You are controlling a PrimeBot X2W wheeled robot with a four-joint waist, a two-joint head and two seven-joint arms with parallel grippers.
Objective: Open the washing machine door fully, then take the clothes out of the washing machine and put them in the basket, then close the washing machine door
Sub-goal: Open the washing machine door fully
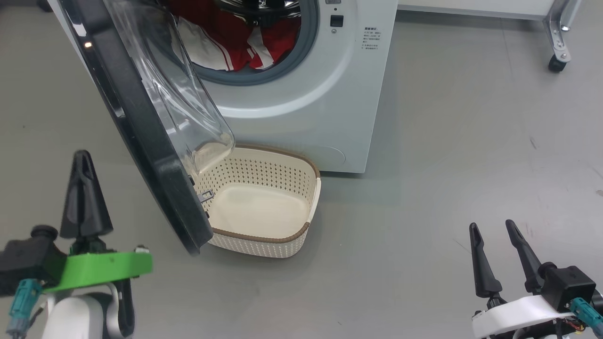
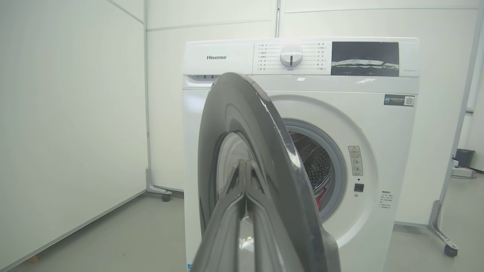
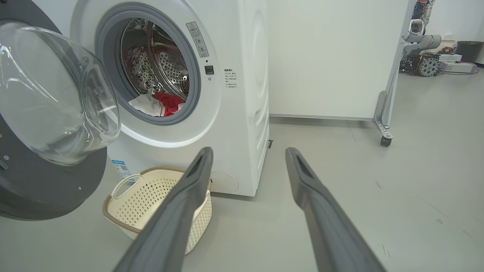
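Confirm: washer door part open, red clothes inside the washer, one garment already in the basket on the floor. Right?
Not quite: the basket is empty, as the head view shows. The rest holds: the washing machine door stands part open, and the red clothes lie inside the washing machine.

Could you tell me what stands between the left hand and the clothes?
The open washing machine door; the left wrist view shows it ahead of the left hand, partly screening the clothes.
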